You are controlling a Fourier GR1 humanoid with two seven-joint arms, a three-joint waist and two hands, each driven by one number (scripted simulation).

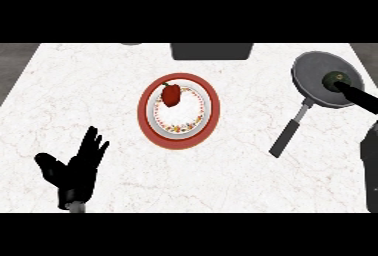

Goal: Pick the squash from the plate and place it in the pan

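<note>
A dark green squash [336, 78] lies inside the grey pan [314, 67] at the counter's far right. My right hand [360, 97] comes in from the right edge over the pan, its black tip touching the squash; most of the hand is cut off by the edge. In the middle of the counter stands a red-rimmed plate [151, 120] with a red vegetable [170, 95] on its upper part. My left hand [74, 167] rests open at the lower left, well away from both plate and pan.
The pan's dark handle [288, 135] points down and left toward the counter's middle. A black rectangular object [212, 51] sits at the back edge. The white marble counter [96, 90] ends at the left, where darker floor shows.
</note>
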